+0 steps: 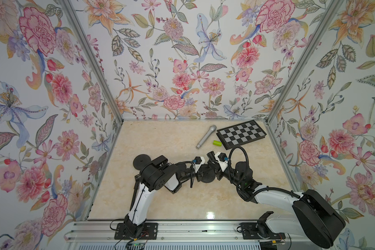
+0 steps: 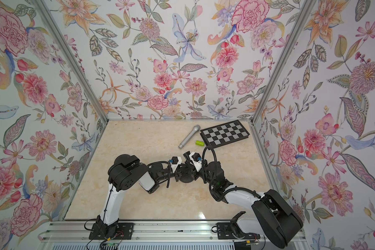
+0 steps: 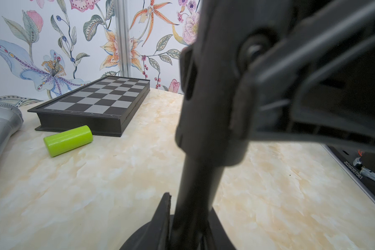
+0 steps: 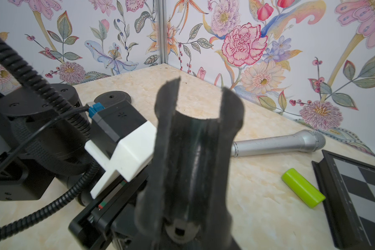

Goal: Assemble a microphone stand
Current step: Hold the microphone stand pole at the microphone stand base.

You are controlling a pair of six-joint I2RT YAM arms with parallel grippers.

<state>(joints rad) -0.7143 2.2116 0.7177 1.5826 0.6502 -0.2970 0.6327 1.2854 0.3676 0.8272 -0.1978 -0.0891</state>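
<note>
In both top views the two arms meet over a black round stand base (image 1: pixel 207 176) (image 2: pixel 186 175) at mid-table. In the left wrist view my left gripper (image 3: pixel 189 203) is shut on the black stand pole (image 3: pixel 195 190), which rises from that base (image 3: pixel 139 238). On top of the pole sits a black U-shaped microphone clip (image 3: pixel 212 86). My right gripper (image 4: pixel 200 95) is shut on this clip (image 4: pixel 195 151), one finger on each side. The silver microphone (image 1: pixel 206 136) (image 4: pixel 277 142) lies loose on the table behind them.
A second black disc (image 1: pixel 141 161) (image 4: pixel 113 97) lies by the left arm's elbow. A green cylinder (image 1: pixel 217 143) (image 3: pixel 68 140) lies beside a closed chessboard case (image 1: pixel 241 134) (image 3: pixel 100 101) at the back right. Patterned walls close three sides.
</note>
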